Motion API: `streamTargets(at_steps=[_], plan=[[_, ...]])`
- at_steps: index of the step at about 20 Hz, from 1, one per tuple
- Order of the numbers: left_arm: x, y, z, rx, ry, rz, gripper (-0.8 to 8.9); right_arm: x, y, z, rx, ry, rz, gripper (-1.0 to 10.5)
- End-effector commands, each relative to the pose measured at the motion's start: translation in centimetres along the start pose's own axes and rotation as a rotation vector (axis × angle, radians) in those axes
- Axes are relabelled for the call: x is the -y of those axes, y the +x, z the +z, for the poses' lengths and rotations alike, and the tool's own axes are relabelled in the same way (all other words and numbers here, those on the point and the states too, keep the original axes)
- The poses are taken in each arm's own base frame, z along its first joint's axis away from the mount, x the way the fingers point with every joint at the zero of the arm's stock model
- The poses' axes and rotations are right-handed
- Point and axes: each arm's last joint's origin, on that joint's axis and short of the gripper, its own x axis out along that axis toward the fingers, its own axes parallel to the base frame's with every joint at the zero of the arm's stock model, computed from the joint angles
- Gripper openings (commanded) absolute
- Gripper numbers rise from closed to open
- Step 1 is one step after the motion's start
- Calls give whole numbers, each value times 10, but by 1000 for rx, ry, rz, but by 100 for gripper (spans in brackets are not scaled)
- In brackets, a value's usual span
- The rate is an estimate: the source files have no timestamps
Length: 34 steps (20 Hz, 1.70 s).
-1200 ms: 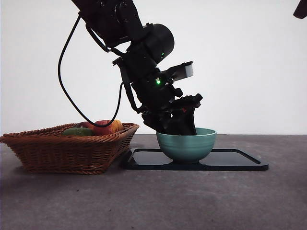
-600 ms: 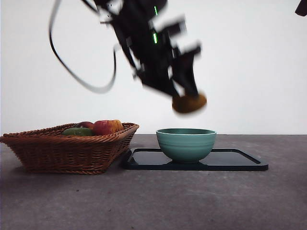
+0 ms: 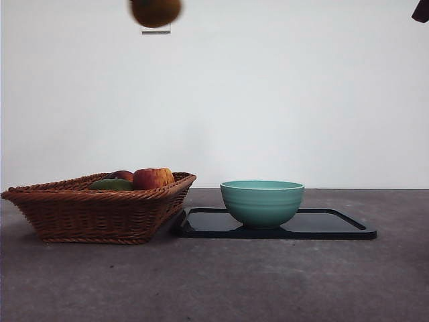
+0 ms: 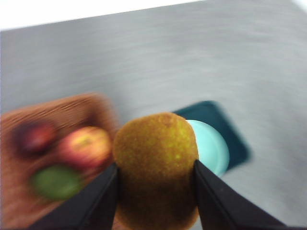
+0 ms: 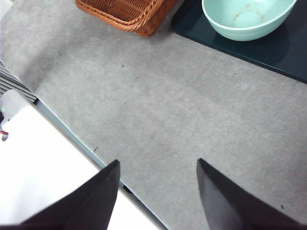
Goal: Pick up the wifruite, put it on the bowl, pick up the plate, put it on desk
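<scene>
My left gripper [image 4: 154, 166] is shut on the wifruite [image 4: 156, 167], a dull brown oval fruit. In the front view the wifruite [image 3: 155, 11] hangs at the very top edge, high above the basket, and the arm itself is out of frame. The mint-green bowl [image 3: 262, 201] stands empty on the black plate [image 3: 335, 227] on the desk [image 3: 214, 282]. The bowl [image 4: 213, 148] also shows far below the held fruit in the left wrist view. My right gripper [image 5: 158, 191] is open and empty above bare desk, away from the bowl [image 5: 244, 19].
A wicker basket [image 3: 100, 211] stands left of the plate, holding a red-yellow apple [image 3: 153, 178], a green fruit [image 3: 110, 184] and a dark red fruit. The desk's near edge [image 5: 72, 139] runs below the right gripper. A black arm tip [image 3: 421, 10] shows at the top right.
The left gripper rose out of the bowl with the wifruite still in its jaws and swung up and to the left. The arm has left the front view.
</scene>
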Motion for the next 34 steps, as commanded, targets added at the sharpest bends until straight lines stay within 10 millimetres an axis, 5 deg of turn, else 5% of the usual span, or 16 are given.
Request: streamTargets(at_steps=[1, 4, 11, 18, 22, 25, 29, 34], plan=[[-11, -2, -13, -10, -111, 53, 141, -2, -1, 3, 10, -20, 7, 253], [-23, 10, -45, -25, -193, 84, 141, -2, -1, 3, 14, -21, 5, 253], [-39, 77, -111, -59, -244, 185, 141, -2, -1, 3, 16, -21, 5, 253], [-46, 144, -140, -184, -145, 238, 142, -2, -1, 3, 13, -17, 5, 253], [-50, 165, -151, -225, -136, 251, 162, -2, -1, 3, 10, -15, 5, 253], [-50, 166, -152, -229, -136, 251, 307, -2, -1, 3, 11, -16, 4, 253], [-48, 155, -144, -186, -140, 234, 322, -1, -1, 3, 11, -16, 1, 253], [-41, 89, -113, -45, -122, 127, 319, -1, -1, 3, 17, -19, 1, 253]])
